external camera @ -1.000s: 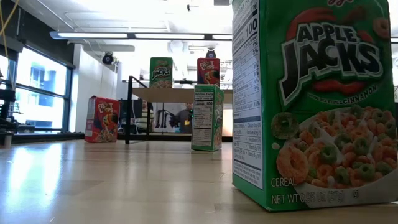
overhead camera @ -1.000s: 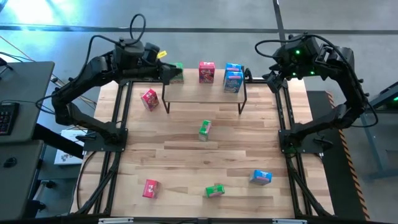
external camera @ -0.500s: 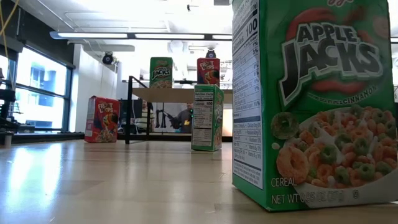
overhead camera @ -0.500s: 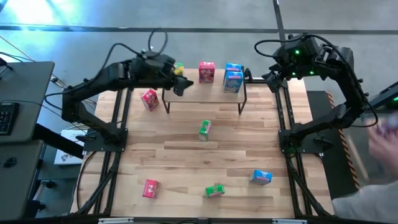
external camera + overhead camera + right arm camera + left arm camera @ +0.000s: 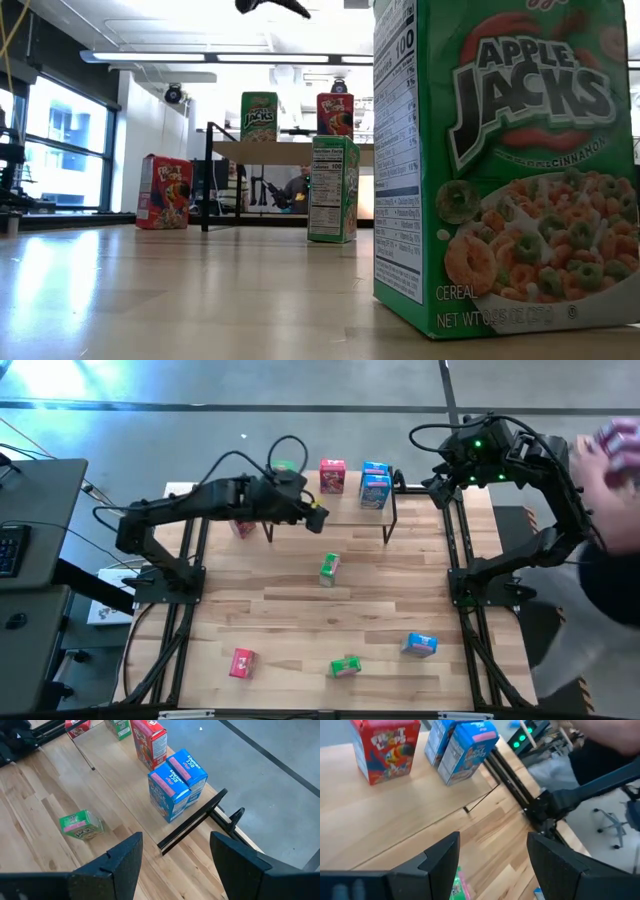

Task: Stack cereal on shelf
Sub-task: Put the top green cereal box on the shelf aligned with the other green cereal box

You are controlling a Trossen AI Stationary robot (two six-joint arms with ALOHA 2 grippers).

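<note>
Left jaws: the left gripper (image 5: 318,513) has its jaws wide apart with nothing in them. It hangs over the front of the shelf (image 5: 330,510), above the bench (image 5: 300,610).
Right jaws: the right gripper (image 5: 172,865) also has its jaws wide apart and empty. It waits at the far right corner, out of the way.
On the shelf: a green Apple Jacks box (image 5: 286,465), a red Froot Loops box (image 5: 332,475) and two blue Rice Krispies boxes (image 5: 375,484) stand toward the back, one blue box in front of the other. That leaves room in front.
Still on the bench: a green box (image 5: 329,568) sits near the middle, closest to the left jaws. I think it is next. A red box (image 5: 242,662), a green box standing up (image 5: 346,666) and a blue box (image 5: 420,645) sit near the front. Another red box (image 5: 164,192) stands left of the shelf.
Person: a blurry hand (image 5: 615,442) shows at the right edge.
</note>
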